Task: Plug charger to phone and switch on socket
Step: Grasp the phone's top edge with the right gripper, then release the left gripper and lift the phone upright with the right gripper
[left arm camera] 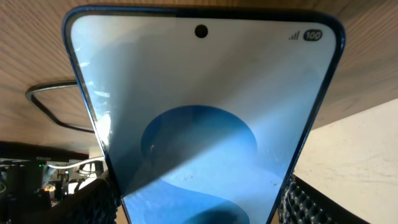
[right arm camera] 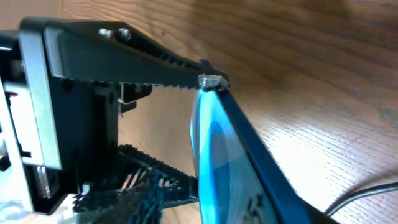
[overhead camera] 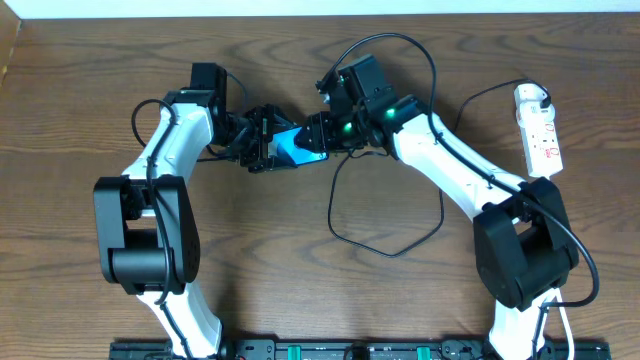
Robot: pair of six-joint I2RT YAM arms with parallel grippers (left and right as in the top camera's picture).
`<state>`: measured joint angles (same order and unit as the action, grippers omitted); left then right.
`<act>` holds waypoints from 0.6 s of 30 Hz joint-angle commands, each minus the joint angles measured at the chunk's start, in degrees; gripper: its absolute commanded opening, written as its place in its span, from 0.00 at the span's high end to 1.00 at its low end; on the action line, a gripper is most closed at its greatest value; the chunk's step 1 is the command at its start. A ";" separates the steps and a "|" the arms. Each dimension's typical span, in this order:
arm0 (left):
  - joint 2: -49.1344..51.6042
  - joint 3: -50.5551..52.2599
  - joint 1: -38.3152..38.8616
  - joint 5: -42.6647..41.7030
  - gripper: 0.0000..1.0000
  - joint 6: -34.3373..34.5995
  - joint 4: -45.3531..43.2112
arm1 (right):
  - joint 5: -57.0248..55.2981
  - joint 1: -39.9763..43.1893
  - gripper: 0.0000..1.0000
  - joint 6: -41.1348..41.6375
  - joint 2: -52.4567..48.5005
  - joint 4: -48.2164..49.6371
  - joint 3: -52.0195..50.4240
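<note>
Blue glossy phone, rnd corners

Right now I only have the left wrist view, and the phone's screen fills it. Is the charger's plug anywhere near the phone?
Observer: In the right wrist view a small grey spot shows at the end edge of the phone, at the tip of the upper finger of the right gripper. Whether it is a plug, and whether one is seated, I cannot tell.
Operator: Where is the power strip?
Observer: Overhead, the white power strip lies at the far right of the table, far from both grippers.
Operator: And the cable?
Observer: The black cable lies in a loose loop on the table, nearer the phone than the arm bases.
</note>
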<state>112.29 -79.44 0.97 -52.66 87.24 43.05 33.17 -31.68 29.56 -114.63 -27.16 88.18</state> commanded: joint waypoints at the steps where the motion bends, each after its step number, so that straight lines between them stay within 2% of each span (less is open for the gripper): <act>1: -1.62 -0.79 0.09 -3.52 0.40 0.52 0.11 | -2.23 -0.24 0.60 0.04 -0.83 -0.04 0.83; 18: -1.62 -0.79 0.09 -3.72 0.41 0.48 0.11 | -2.82 -0.24 0.98 0.68 -0.83 -0.09 0.79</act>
<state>112.27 -79.46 0.97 -54.33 87.24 42.94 30.09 -31.68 30.76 -114.72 -27.68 88.18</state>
